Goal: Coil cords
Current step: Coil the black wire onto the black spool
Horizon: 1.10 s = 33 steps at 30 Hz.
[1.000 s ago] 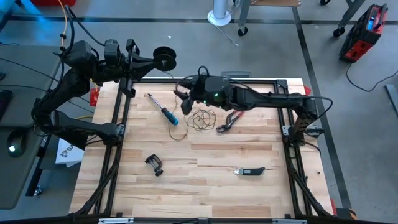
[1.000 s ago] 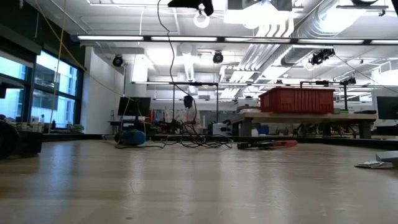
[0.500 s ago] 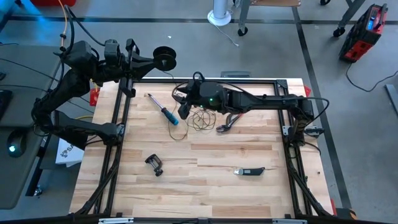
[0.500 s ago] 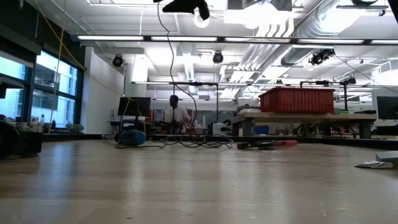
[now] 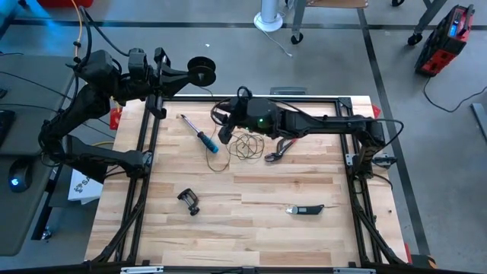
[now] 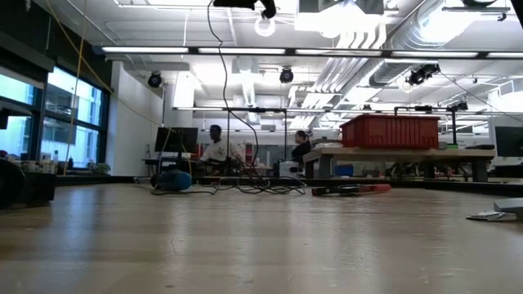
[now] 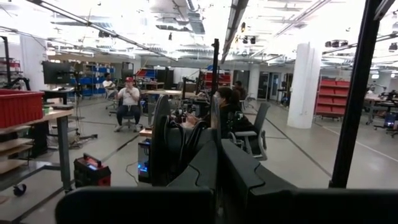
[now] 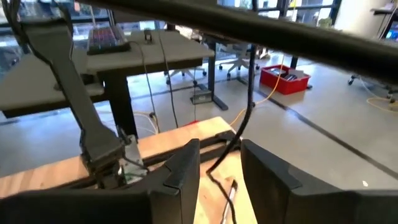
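The small round black reel (image 5: 202,70) hangs in the air just beyond the table's far edge, at the tip of my left gripper (image 5: 185,74), which is shut on it. The hair-thin dark cord lies as a loose tangle (image 5: 246,144) on the table's far middle. One strand (image 6: 214,49) rises from it to my right gripper (image 5: 225,129), which hovers above the tangle's left side. In the right wrist view that strand (image 8: 231,142) runs through the gap between my right gripper's (image 8: 220,171) two parted fingers. My left gripper pinches the reel by the side nearest the arm (image 5: 192,72) between its two fingers. The fingers (image 7: 245,177) lie level and point toward the table's right. The reel (image 7: 160,140) is lifted clear; the exact place of contact is hidden behind the fingers. My right gripper has the cord between its fingers; whether a finger touches it, I cannot tell.
A blue-handled screwdriver (image 5: 201,136) lies left of the tangle and red pliers (image 5: 280,149) right of it. A black clamp (image 5: 189,201) and a dark folding tool (image 5: 306,208) lie nearer the front. Black frame rails (image 5: 149,137) run along the table's sides.
My right gripper has stayed over the tangle, has rolled a little about its pointing line, and its fingers have drawn closer together around the strand. The tangle and the reel keep their places.
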Each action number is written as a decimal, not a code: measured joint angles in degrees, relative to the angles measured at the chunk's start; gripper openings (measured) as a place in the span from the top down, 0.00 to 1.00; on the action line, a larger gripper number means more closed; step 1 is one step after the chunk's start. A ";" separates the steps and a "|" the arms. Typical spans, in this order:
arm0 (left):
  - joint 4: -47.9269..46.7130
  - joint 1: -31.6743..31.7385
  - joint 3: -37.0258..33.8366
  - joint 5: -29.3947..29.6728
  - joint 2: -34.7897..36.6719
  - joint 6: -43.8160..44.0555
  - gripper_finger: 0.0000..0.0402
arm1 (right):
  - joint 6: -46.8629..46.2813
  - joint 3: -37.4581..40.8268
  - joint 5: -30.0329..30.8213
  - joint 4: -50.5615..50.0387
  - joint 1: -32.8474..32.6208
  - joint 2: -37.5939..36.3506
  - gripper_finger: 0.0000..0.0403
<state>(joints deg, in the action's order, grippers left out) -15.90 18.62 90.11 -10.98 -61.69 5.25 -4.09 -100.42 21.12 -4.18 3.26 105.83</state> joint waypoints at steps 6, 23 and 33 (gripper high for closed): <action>-1.38 -0.01 0.00 1.56 0.00 0.00 1.00 | -0.40 -0.02 0.09 0.89 0.61 -1.55 0.73; -0.38 -0.04 -0.02 -0.67 -0.44 0.69 1.00 | -3.39 -0.02 -2.31 -0.35 1.80 -1.56 0.73; 1.01 -0.04 -0.02 -0.92 -0.46 1.56 1.00 | -3.44 -0.02 -4.20 -0.29 1.99 -1.56 0.73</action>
<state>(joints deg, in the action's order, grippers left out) -14.90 18.59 90.08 -11.90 -62.15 6.81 -7.53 -100.44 16.93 -4.47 5.26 104.27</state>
